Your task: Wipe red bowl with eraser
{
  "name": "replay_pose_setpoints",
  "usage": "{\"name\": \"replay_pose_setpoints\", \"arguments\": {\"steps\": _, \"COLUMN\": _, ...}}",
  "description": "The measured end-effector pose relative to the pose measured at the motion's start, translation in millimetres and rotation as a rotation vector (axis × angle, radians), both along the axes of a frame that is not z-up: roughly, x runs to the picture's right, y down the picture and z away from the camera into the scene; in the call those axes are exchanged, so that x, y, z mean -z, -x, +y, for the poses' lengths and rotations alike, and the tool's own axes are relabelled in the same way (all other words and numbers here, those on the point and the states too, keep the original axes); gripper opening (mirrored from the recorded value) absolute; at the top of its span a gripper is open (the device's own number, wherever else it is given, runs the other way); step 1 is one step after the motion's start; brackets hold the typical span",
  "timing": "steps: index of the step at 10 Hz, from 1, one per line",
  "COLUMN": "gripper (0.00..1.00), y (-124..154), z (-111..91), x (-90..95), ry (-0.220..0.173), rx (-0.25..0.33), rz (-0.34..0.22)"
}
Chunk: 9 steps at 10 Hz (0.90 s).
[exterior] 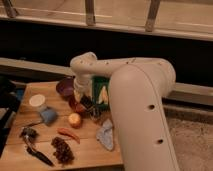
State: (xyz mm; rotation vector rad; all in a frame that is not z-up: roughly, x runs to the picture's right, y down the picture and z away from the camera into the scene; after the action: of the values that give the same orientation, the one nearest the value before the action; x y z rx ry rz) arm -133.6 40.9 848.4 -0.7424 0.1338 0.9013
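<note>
A large white robot arm reaches from the right foreground over a wooden table w/ scattered items. Its gripper hangs low near the table's back centre, pointing down over the red bowl, which sits just below and in front of a dark purple bowl. A small black block, the eraser, shows at the gripper tip, touching or just above the red bowl's right rim; the gripper is shut, but can't tell whether it truly grips the eraser. Behind the gripper stands a green box. To the left: a white round lid and a blue cup. In front of the red bowl: an orange fruit, a red chilli, a bunch of dark grapes, a black-handled utensil, and a pale blue cloth to the right.
</note>
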Motion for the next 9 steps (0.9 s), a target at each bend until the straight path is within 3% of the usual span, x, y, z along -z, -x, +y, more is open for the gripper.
{"name": "replay_pose_setpoints", "arguments": {"steps": 4, "gripper": 0.00, "y": 36.0, "z": -7.7, "x": -13.3, "ry": -0.016, "rx": -0.002, "rz": -0.057}}
{"name": "replay_pose_setpoints", "arguments": {"steps": 8, "gripper": 0.00, "y": 43.9, "z": 14.4, "x": 6.6, "ry": 0.010, "rx": 0.014, "rz": -0.127}}
{"name": "replay_pose_setpoints", "arguments": {"steps": 9, "gripper": 0.00, "y": 40.0, "z": 23.8, "x": 10.9, "ry": 0.040, "rx": 0.044, "rz": -0.124}}
